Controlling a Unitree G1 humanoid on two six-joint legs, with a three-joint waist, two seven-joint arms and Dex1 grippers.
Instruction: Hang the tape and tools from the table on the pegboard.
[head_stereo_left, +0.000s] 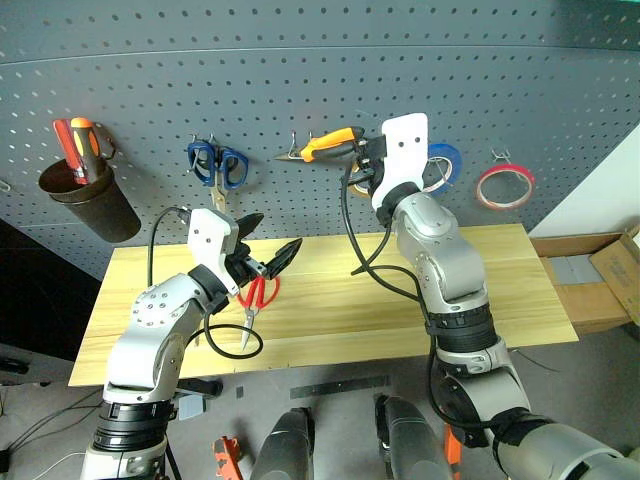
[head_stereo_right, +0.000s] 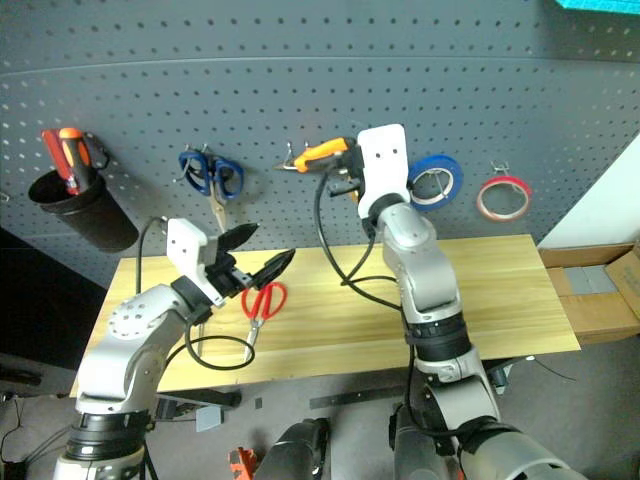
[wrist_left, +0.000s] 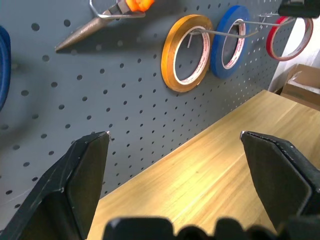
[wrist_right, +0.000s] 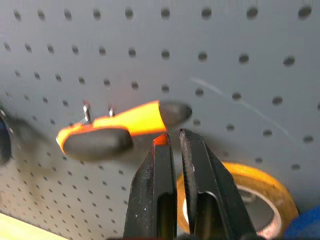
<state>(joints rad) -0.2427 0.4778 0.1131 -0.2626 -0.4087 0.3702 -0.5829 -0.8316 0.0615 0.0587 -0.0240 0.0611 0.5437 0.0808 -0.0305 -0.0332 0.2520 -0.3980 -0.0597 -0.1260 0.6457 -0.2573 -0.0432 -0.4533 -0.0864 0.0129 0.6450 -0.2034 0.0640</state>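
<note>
Landmark: I took my bearings from the pegboard (head_stereo_left: 300, 90).
Pliers: my pliers (head_stereo_left: 328, 144) hung from a hook on the pegboard, orange-and-black handles just beside my right gripper (wrist_right: 175, 137), nose toward the blue-handled scissors (head_stereo_left: 217, 165).
Right gripper: its fingers were pressed together with nothing between them, tips at the rear end of the handles; I could not tell whether they touched.
Left gripper: my left gripper (head_stereo_left: 265, 243) was spread wide and empty, below the pegboard, over the table (head_stereo_left: 330, 310).
Red scissors: the red scissors (head_stereo_left: 257, 298) lay flat on the table under the left gripper, not yet hung.
Red tape: the red tape (head_stereo_left: 505, 186) was already on its hook at the pegboard's right.
Doing it well: I judged the right arm should back straight off without brushing the handles, then the left should drop onto the scissors' handles.
</note>
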